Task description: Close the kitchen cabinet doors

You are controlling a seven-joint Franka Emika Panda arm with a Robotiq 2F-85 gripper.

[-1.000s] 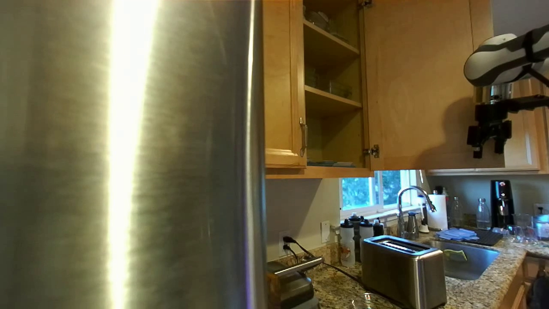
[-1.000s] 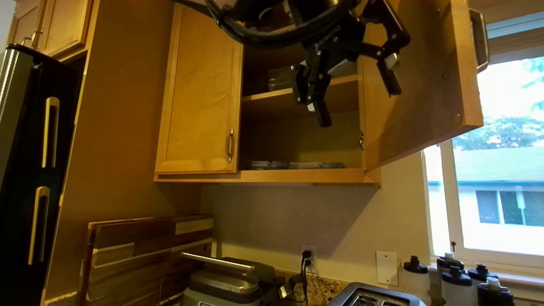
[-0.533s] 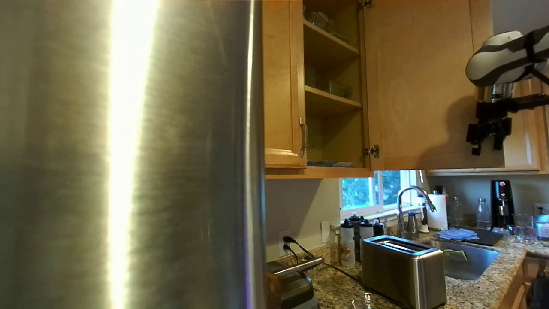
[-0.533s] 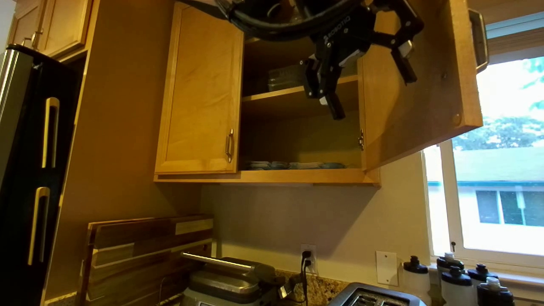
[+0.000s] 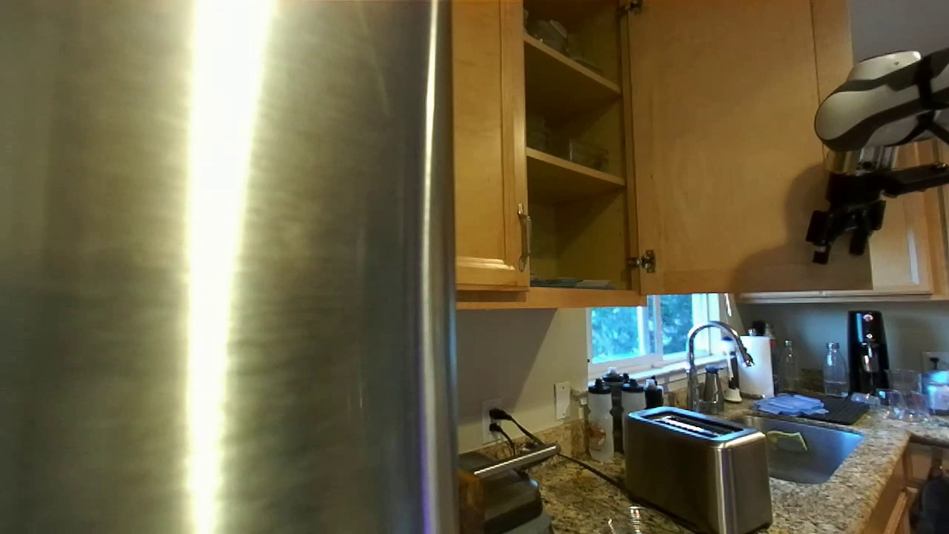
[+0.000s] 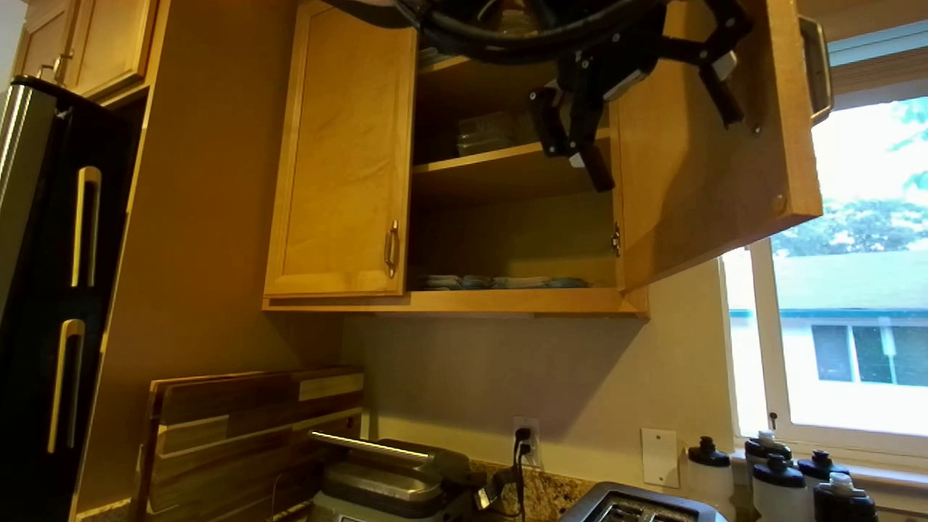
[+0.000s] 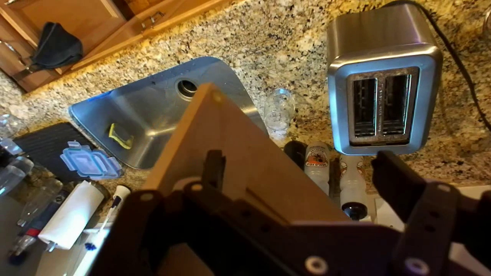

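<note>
A home kitchen: a speckled granite tabletop [image 7: 291, 42] carries a steel toaster [image 5: 689, 467] near a sink [image 7: 153, 103], and a light wooden cabinet [image 6: 500, 300] hangs on the wall [image 6: 464, 355] above. In both exterior views, the left cabinet door [image 6: 341, 152] lies flat against the cabinet front, while the right cabinet door [image 6: 710, 181] stands swung wide on its hinges [image 5: 643, 262], baring the shelves [image 5: 574, 167]. The black tool [image 6: 670, 151] hangs near that door's inner face, its fingers [image 7: 399, 182] spread apart; whether it touches the wood cannot be told.
</note>
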